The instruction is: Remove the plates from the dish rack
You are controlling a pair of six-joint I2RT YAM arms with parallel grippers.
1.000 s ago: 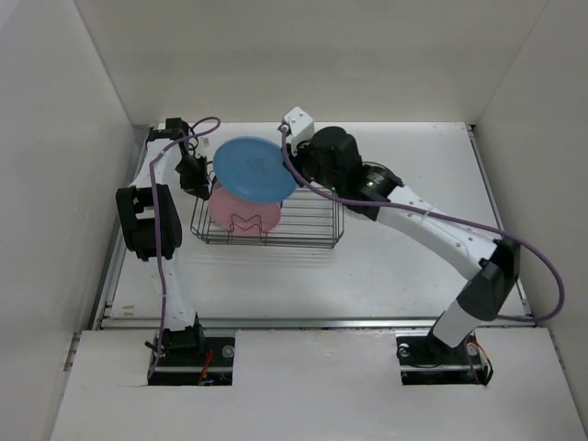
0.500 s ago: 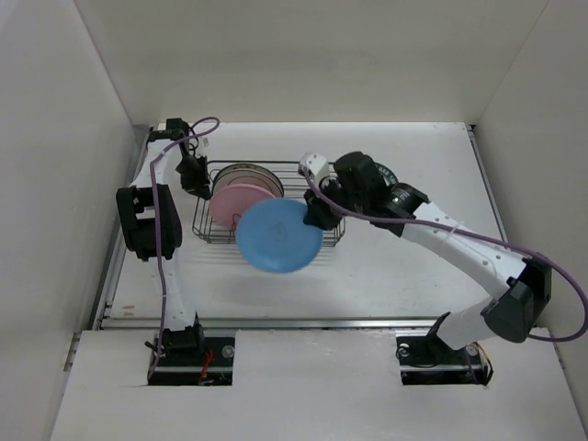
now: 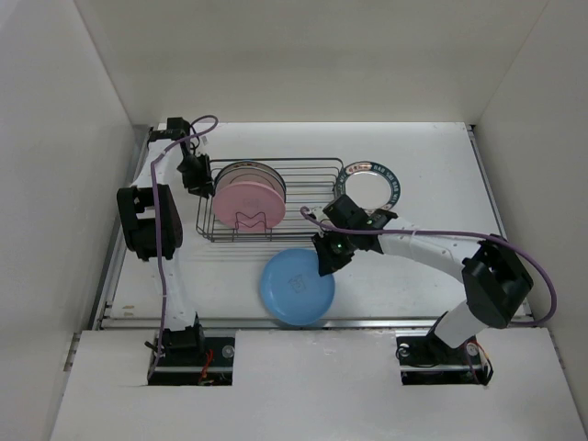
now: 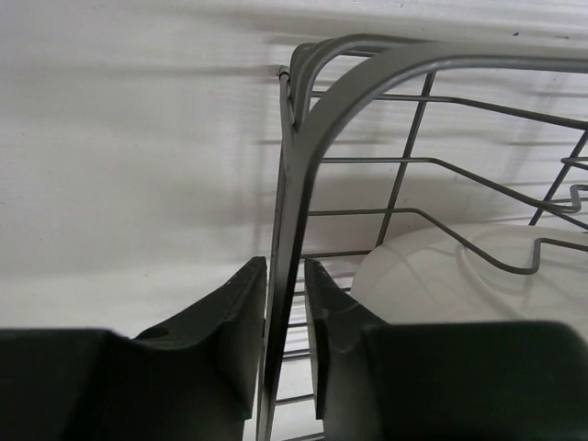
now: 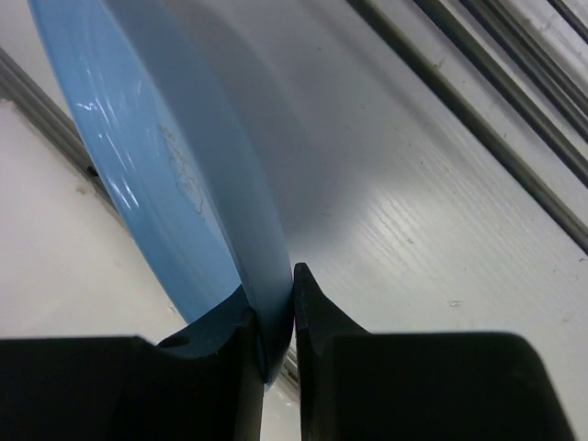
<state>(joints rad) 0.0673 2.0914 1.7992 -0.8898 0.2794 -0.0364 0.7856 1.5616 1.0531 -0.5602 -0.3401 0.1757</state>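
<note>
Now blue plate (image 3: 296, 287) held beside dish rack (image 3: 312, 197).
Right gripper (image 5: 293, 280) pinches its stiff, likely slippery rim; left gripper (image 4: 285, 276) opens around rack wire.

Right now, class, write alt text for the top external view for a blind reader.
Seen from above, the right jaws grip a blue plate by its rim, in front of the wire dish rack. The left jaws open around the rack's left end; a pink plate stands in it, and a dark-rimmed plate lies beside it.

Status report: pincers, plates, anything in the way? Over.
Left pincer opening around dish rack rim. Right pincer shut on blue plate, outside rack. Pink plate in rack. Nothing blocking.
</note>
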